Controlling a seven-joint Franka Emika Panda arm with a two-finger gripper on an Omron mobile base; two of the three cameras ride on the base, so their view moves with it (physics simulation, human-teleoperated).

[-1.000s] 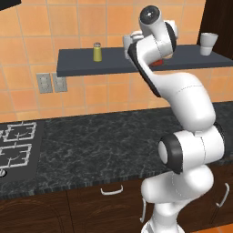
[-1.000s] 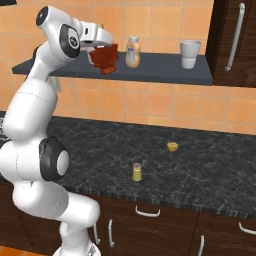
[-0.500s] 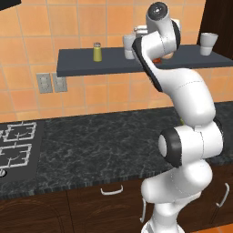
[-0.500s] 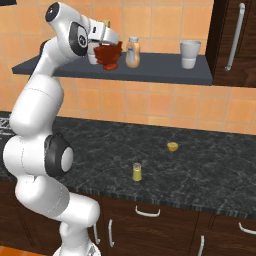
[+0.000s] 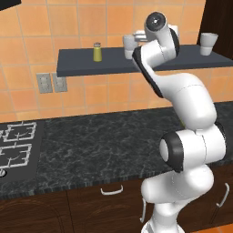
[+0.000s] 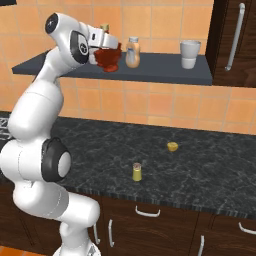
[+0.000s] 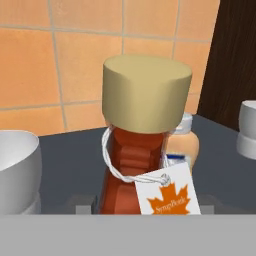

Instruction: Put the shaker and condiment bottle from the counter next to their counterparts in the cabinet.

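- Black speckled stone forms the bench point(image 6: 210, 175), long and set over dark brown drawers; a gas hob sits at its far left in the left base view.
- Dark grey, the cabinet point(image 6: 165, 74) is an open shelf slab fixed against the orange tiles, above the bench.
- White with dark joints, the arm reaches up to shelf height with its claw point(image 6: 109, 54) over the shelf.
- Dark red and ribbed, the condiment bottle point(image 7: 131, 167) stands upright in the claw, tan cap on top and a white maple-leaf label hanging from its neck; the claw is closed partway round its neck, seen in the right base view, at the shelf top.
- Pale orange, the grey-capped bottle point(image 6: 132, 52) stands on the shelf just beside the red one, on the side toward the dark wooden unit.
- White-grey cups stand on the shelf: one point(image 6: 189, 54) near its right end, another point(image 7: 15, 170) close by the claw.
- Yellow-green, the shaker point(image 6: 136, 172) stands upright on the bench, well apart from the shelf.
- Its twin shaker point(image 5: 97, 52) stands on the shelf toward the left end.
- Yellow, a small round object point(image 6: 172, 146) lies on the bench near the shaker.
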